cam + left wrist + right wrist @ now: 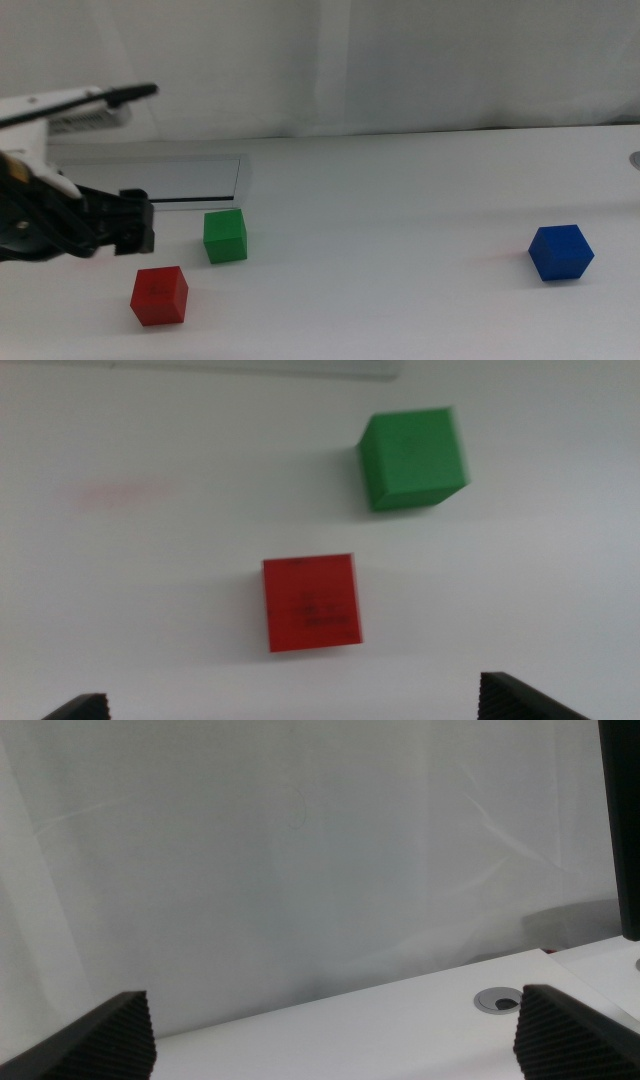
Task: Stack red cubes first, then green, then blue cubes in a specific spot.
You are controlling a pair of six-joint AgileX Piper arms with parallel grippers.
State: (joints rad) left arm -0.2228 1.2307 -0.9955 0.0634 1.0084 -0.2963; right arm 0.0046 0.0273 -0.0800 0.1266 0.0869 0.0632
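At the left edge of the middle view, the left gripper (140, 228) reaches in over the white tabletop (400, 250), above the surface and holding nothing. Its wrist view shows the two dark jaw tips at opposite corners of the picture, spread wide, with the red cube (311, 603) lying on the table between and beyond them, untouched. In the middle view the red cube (159, 296) sits near the front edge of the table, just right of and nearer than the gripper tip. The green cube (225, 236) stands a little farther back and to the right of the red one, close to it but not touching; the wrist view confirms a clear gap between the green cube (413, 458) and the red cube. Behind the green cube, a long grey-framed panel (190, 180) with a dark slot lies flat on the table. Well apart, on the far right side, the blue cube (560, 252) rests alone. The right gripper (330, 1030) is out of the middle view; its wrist view shows both jaw tips set wide apart, empty, facing a white curtain (250, 850) and a round grommet (500, 1000) in the tabletop.
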